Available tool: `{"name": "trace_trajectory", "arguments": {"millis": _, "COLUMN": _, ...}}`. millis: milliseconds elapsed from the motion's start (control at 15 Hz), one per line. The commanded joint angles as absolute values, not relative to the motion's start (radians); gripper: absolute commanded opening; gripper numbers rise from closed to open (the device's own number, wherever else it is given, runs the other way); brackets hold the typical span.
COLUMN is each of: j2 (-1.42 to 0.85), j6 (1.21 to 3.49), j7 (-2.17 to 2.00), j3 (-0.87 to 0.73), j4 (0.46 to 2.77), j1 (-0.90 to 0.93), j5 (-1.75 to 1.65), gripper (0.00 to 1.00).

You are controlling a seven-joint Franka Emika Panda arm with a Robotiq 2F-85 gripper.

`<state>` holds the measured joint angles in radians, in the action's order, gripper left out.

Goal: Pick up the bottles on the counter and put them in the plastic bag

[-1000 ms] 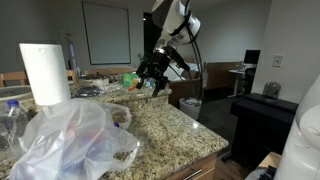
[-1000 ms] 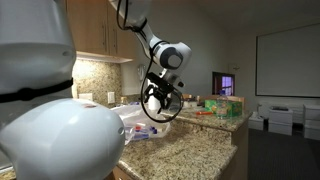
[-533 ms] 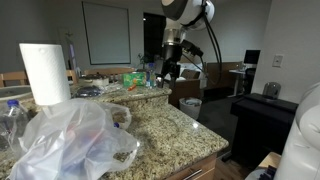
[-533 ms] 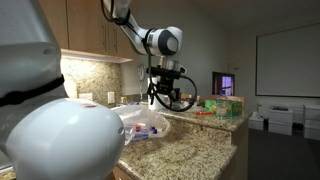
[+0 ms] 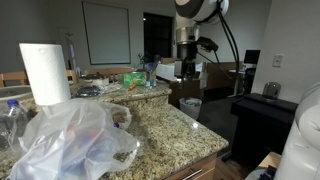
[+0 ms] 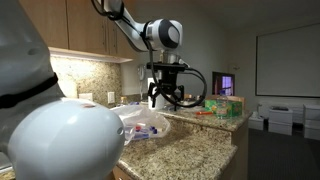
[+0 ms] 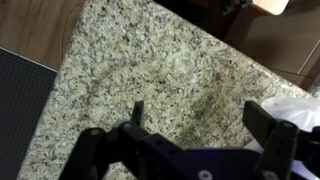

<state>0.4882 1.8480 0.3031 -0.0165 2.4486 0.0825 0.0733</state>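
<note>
Fingers (image 7: 262, 128) stand wide apart and empty over bare counter (image 7: 150, 60); nothing to grab shows between them; plastic bag (image 7: 298, 108) lies off to one side.

Wood cabinets (image 6: 92, 28) are mounted above a granite backsplash (image 6: 88, 78). A white screen (image 6: 288, 62), poss. a projector screen, is hung on the far wall. A monitor (image 5: 251, 58) and a bin (image 5: 190, 104) are seen in the dim bkgd. Wood floor (image 7: 35, 22) is shown in the wrist view.
</note>
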Motion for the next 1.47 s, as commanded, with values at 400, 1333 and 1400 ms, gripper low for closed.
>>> {"name": "trace_trajectory", "arguments": {"millis": 400, "j2": 0.707, "j6": 1.864, "j7": 0.15, "j3": -0.04, "j4": 2.592, "j1": -0.034, "j5": -0.039, "gripper": 1.0}}
{"name": "trace_trajectory", "arguments": {"millis": 1333, "j2": 0.761, "j6": 1.794, "j7": 0.169, "j3": -0.081, "j4": 2.623, "j1": -0.007, "j5": 0.018, "gripper": 1.0}}
{"name": "trace_trajectory", "arguments": {"millis": 1400, "j2": 0.761, "j6": 1.794, "j7": 0.169, "j3": -0.081, "j4": 2.623, "j1": -0.007, "j5": 0.018, "gripper": 1.0}}
